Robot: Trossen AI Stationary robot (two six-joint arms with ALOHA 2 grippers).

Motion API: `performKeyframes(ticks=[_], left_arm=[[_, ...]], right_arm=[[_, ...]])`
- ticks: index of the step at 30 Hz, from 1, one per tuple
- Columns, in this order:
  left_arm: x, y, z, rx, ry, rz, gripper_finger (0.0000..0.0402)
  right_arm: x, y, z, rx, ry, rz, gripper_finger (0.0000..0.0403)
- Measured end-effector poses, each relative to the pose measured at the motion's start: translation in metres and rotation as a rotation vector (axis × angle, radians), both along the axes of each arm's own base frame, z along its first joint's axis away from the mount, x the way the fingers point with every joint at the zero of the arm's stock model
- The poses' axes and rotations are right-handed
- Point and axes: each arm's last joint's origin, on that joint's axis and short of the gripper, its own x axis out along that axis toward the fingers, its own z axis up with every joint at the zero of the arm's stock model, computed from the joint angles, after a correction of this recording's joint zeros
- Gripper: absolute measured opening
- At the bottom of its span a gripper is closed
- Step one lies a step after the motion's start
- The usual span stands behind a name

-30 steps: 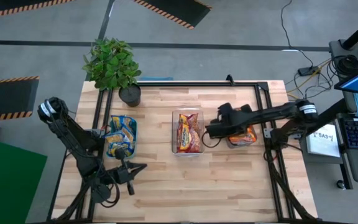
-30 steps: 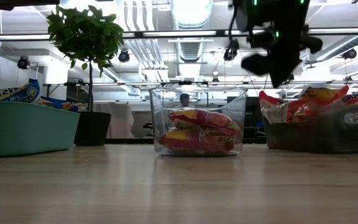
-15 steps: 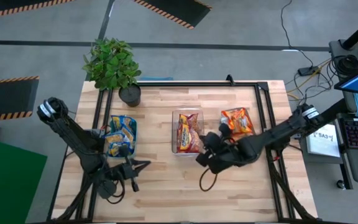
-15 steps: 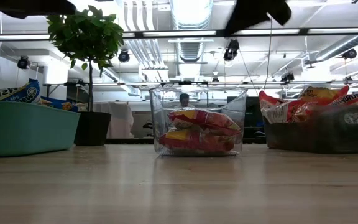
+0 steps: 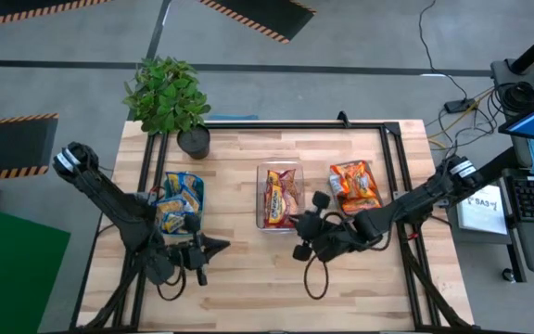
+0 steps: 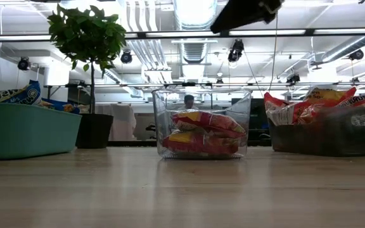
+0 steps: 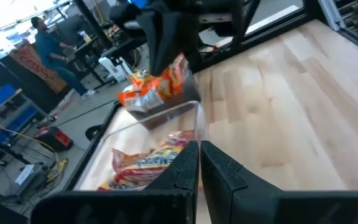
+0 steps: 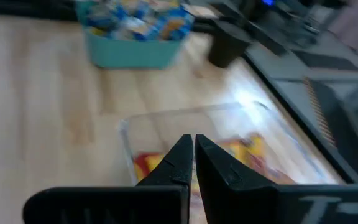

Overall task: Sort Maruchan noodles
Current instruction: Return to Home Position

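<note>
The Maruchan noodles lie sorted in three bins along the table's middle. Blue-edged packets fill the teal bin. Maroon-red packets lie in the clear bin. Orange packets sit in the grey bin. My left gripper is shut and holds nothing, level, just near of the teal bin, pointing right. My right gripper is shut, hanging by the clear bin's near right corner above the table, slanting down toward the clear bin.
A potted plant stands at the far left corner behind the teal bin. A black metal frame borders the table's sides and far edge. Bare wood lies toward the near edge. A person moves in the room beyond the table.
My right gripper has swung from above the grey bin toward the near edge and left, turning, and hangs near the clear bin's near right corner, still shut and holding nothing. My left gripper has edged a little to the right. The packets have not moved.
</note>
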Motion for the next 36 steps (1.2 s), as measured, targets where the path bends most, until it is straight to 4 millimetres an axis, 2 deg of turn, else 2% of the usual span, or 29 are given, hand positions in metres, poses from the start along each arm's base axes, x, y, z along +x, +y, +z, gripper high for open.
performKeyframes(ticks=[5,8,12,17,23,27,36], left_arm=[[0.004,0.015,0.01,-0.01,0.017,-0.075,0.0],[0.006,0.027,0.014,-0.013,0.026,-0.125,0.0],[0.0,0.05,0.016,-0.025,0.002,-0.088,0.0],[-0.017,0.081,0.012,-0.066,-0.039,-0.054,0.0],[-0.043,0.11,0.013,-0.142,-0.157,-0.012,0.0],[-0.061,0.123,0.015,-0.163,-0.241,-0.001,0.0],[-0.095,0.141,0.005,-0.199,-0.36,-0.003,0.0]], right_arm=[[0.01,-0.017,-0.015,0.035,-0.058,0.201,0.0009],[0.008,-0.036,-0.023,0.054,-0.061,0.255,0.0009],[-0.003,-0.06,-0.029,0.105,-0.088,0.3,0.0009],[-0.028,-0.076,-0.025,0.121,-0.161,0.32,0.0009],[-0.065,-0.083,-0.012,0.091,-0.268,0.347,0.0009],[-0.09,-0.089,-0.01,0.075,-0.36,0.369,0.0009],[-0.136,-0.098,-0.017,0.056,-0.521,0.379,0.0009]])
